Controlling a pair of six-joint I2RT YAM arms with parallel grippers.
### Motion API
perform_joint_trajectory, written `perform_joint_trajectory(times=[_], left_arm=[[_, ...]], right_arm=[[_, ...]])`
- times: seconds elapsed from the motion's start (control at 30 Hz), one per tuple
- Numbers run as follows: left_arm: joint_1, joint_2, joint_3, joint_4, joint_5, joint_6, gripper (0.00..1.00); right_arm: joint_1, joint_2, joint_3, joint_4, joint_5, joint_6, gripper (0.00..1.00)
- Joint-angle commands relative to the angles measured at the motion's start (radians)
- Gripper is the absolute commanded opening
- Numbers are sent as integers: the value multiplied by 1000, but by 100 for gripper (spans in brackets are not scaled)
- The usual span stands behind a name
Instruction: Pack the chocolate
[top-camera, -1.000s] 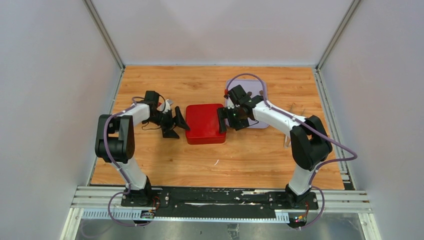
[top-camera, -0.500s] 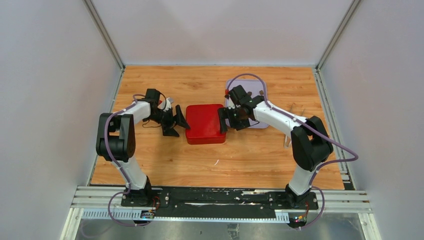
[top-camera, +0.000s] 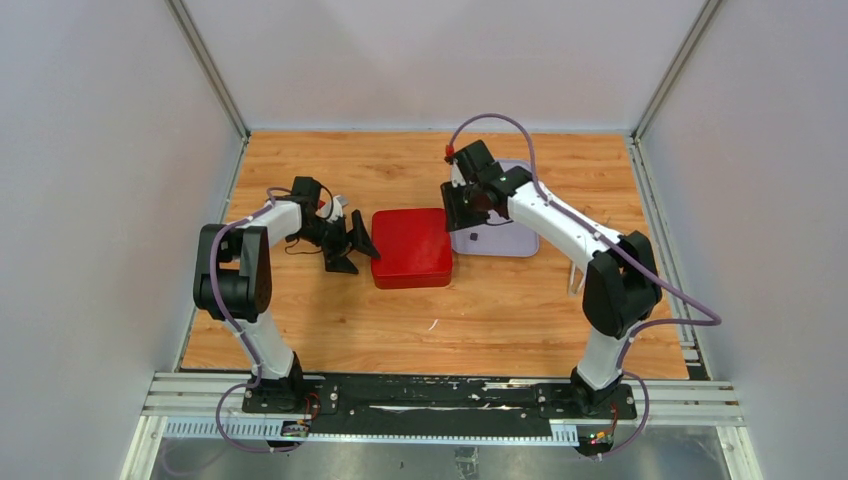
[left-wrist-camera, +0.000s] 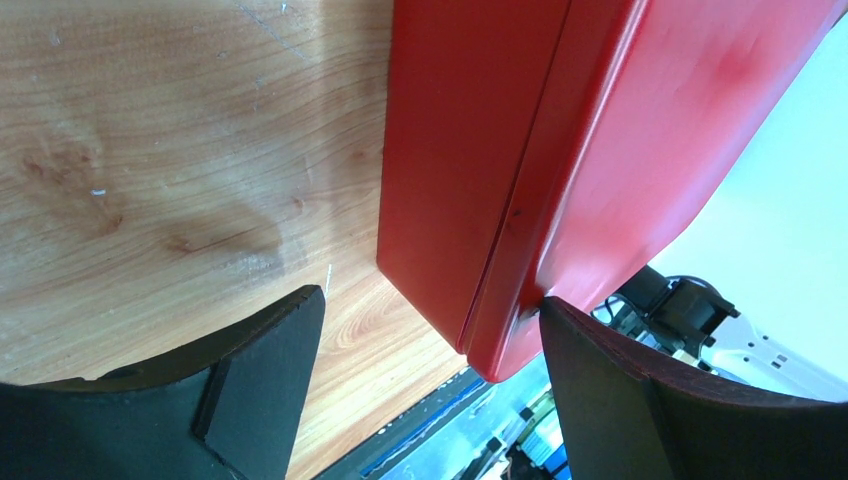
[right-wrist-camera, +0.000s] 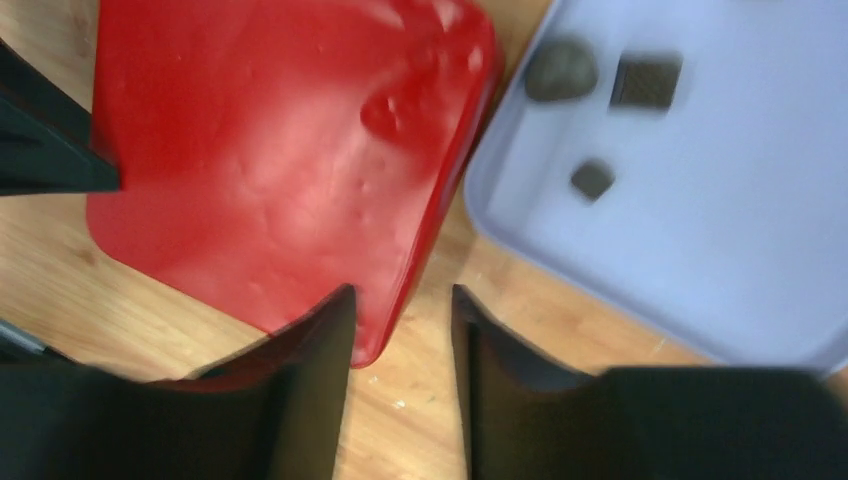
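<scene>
The red box (top-camera: 410, 247) lies closed at the table's middle. Its lid fills the left half of the right wrist view (right-wrist-camera: 270, 150). My left gripper (top-camera: 355, 250) is open at the box's left edge; in the left wrist view (left-wrist-camera: 430, 340) the box's near corner (left-wrist-camera: 500, 200) sits between the jaws, and one finger (left-wrist-camera: 620, 390) touches the lid rim. My right gripper (right-wrist-camera: 400, 300) hovers over the gap between box and lavender tray (right-wrist-camera: 720, 230), jaws narrowly apart with nothing between. Chocolate lies on the tray: a round piece (right-wrist-camera: 561, 72), a dark square (right-wrist-camera: 646, 80) and a small one (right-wrist-camera: 592, 178). One piece (top-camera: 474, 238) shows from above.
The lavender tray (top-camera: 505, 240) sits just right of the box, partly under the right arm (top-camera: 540, 215). A small white scrap (top-camera: 432, 325) lies on the wood in front of the box. Grey walls enclose the table on three sides.
My right gripper has left the box's right edge, lifted back toward the tray's far side, and its jaws have narrowed. The left gripper and the box have stayed put.
</scene>
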Motion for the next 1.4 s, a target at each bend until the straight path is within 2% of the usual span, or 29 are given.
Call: perform_joint_trajectory(times=[0.0,0.07,0.1,0.4,0.87,1.37], left_arm=[[-7,17,21,-24,-19,25,83],[-7,17,28,-30,-18,26,83],[-7,17,30,-32,-18,26,83],[-6,10,41,-51,-23,35,83],[-6,7,46,-56,-24,32,83],[-6,10,59,-59,-26,29,83]], right_arm=[[-23,78,114,-23,43,-23,25],[-23,123,163,-24,55,-33,6],[-24,147,190,-26,64,-39,0],[-42,311,397,-93,98,-71,0],[-42,421,390,-74,96,-56,0],[-40,340,426,-46,71,-63,0]])
